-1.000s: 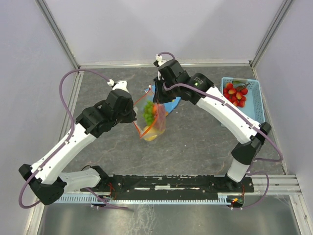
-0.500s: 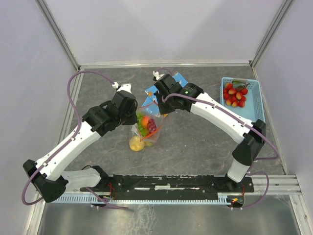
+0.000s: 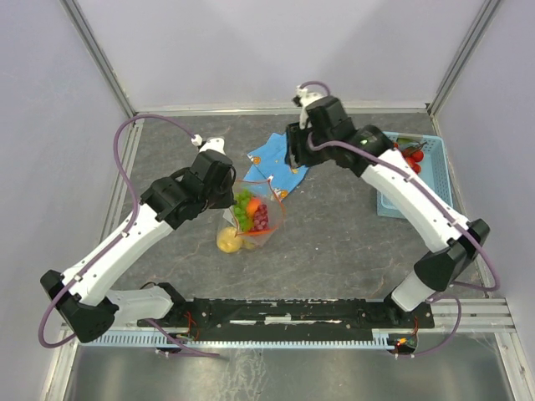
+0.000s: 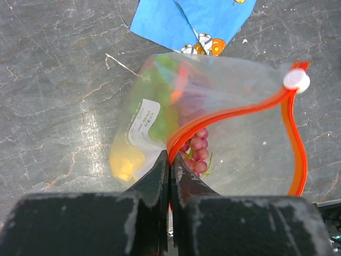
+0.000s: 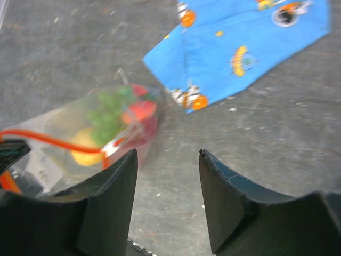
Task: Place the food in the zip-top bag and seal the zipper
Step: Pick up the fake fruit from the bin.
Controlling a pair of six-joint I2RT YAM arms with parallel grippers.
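Some fruits [image 4: 194,152] lie inside the zip-top bag [image 4: 240,149], the left tool [image 4: 170,165] is clamped on its zipper [image 4: 234,112], the right tool [image 5: 168,160] stands apart and empty, and the strawberries [image 3: 414,154] wait in the basket [image 3: 433,150].

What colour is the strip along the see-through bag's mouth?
The thin zipper strip is red-orange, clearest in the left wrist view.

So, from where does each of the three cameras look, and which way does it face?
Top external: fixed above and behind the bases, facing down on the table; left arm and right arm show whole.
Left wrist: on the left arm, facing down past the left claw, shut on the zipper of the zip-top bag.
Right wrist: on the right arm, facing down past the open right claw at the table.
Shared: all three see the bag and the blue cloth.
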